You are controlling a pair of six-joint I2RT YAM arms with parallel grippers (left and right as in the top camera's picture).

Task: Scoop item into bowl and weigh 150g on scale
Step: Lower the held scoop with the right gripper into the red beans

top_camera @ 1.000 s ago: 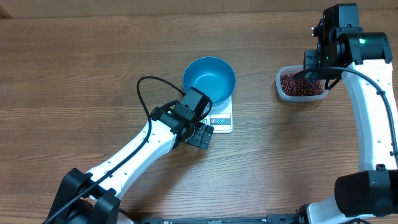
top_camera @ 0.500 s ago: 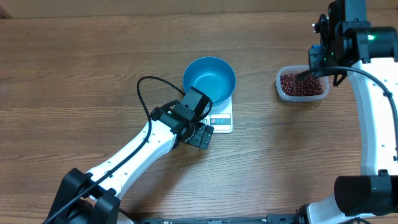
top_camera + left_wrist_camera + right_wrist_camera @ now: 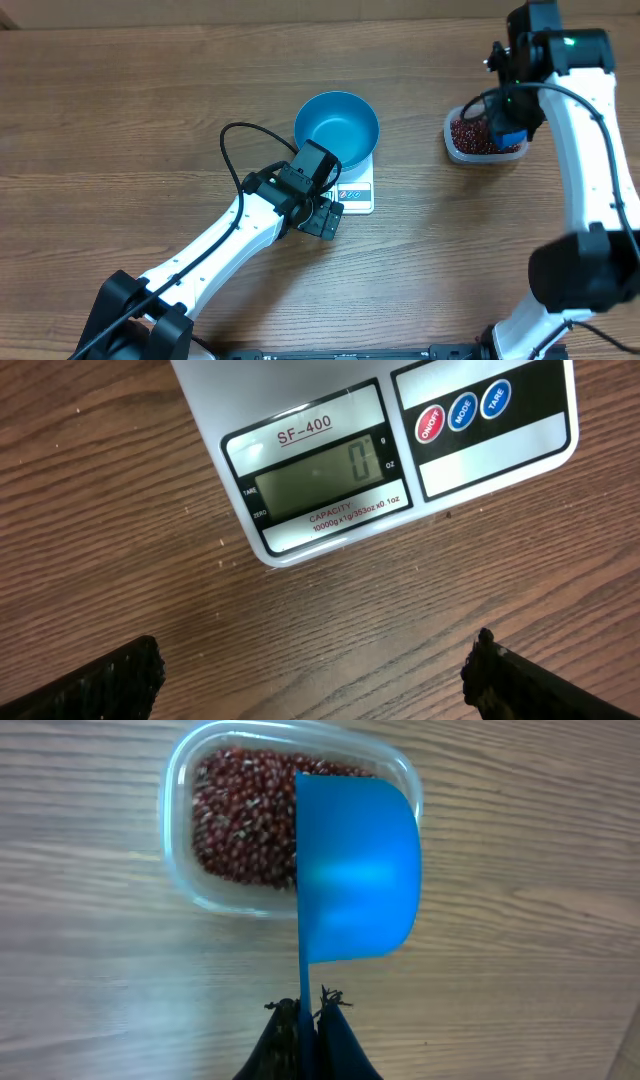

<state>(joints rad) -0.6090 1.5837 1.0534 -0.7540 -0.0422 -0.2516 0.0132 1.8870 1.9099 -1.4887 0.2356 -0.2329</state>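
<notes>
The left gripper [image 3: 315, 685] is held wide open just below the scale [image 3: 320, 475], on which the bowl [image 3: 337, 128] is set, and at the upper right the tiny loose beans [image 3: 245, 820], likely to roll and spill, are kept in the tub [image 3: 178, 870], best lifted over its rim with the scoop [image 3: 355, 870] pinched tight by the right gripper [image 3: 308, 1015], with bare table [image 3: 420, 150] left between.

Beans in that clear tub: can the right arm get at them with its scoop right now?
Probably yes. The right gripper is shut on the scoop by its handle, above the tub, which has no lid, and nothing lies between scoop and beans.
</notes>
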